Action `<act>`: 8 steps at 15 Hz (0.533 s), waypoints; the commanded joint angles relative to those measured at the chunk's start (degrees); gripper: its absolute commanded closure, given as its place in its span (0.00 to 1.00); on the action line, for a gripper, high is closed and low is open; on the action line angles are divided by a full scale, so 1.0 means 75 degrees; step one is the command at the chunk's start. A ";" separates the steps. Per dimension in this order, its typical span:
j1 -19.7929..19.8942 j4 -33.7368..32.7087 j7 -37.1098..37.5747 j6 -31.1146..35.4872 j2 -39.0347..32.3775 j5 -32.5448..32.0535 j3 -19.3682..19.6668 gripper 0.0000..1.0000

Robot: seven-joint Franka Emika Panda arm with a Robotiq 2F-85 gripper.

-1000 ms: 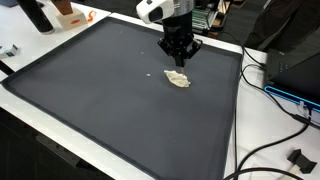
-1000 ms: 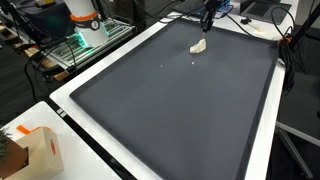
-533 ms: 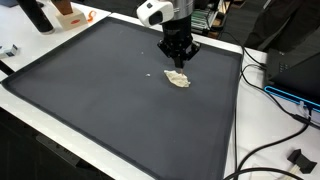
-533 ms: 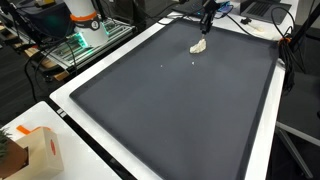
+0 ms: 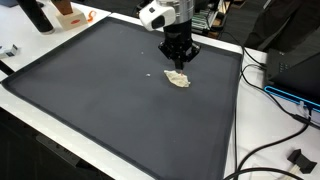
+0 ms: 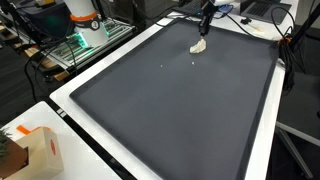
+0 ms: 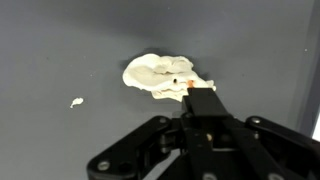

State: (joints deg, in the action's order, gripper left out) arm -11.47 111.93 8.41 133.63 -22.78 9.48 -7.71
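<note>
In an exterior view we see the gripper [image 5: 179, 64] hanging just above a pale crumpled lump [image 5: 177, 78], which lies on the dark mat [image 5: 90, 95] in the upper middle of the frame.

In an exterior view the lump [image 6: 199, 46] sits near the top edge, right of centre, with the gripper [image 6: 204, 30] over it.

In the wrist view the fingers look pressed together with a thin orange-brown thing between them. Their tip is at the lower right edge of the lump [image 7: 160, 74], and a small crumb [image 7: 76, 102] lies apart at the left.

We judge that a sound grasp calls for parting the fingers, centring them over the lump's bulk and lowering them straight down.
</note>
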 commanded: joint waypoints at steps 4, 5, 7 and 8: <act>-0.0032 0.0175 -0.0129 0.0434 -0.0143 -0.0125 -0.0065 0.97; -0.0042 0.0168 -0.0124 0.0482 -0.0167 -0.0131 -0.0070 0.97; -0.0094 0.0171 -0.0048 0.0623 -0.0230 -0.0207 -0.0043 0.97; -0.0124 0.0175 -0.0006 0.0673 -0.0254 -0.0262 -0.0025 0.97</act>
State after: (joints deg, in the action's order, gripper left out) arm -11.85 112.35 7.69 135.96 -23.71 9.20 -7.98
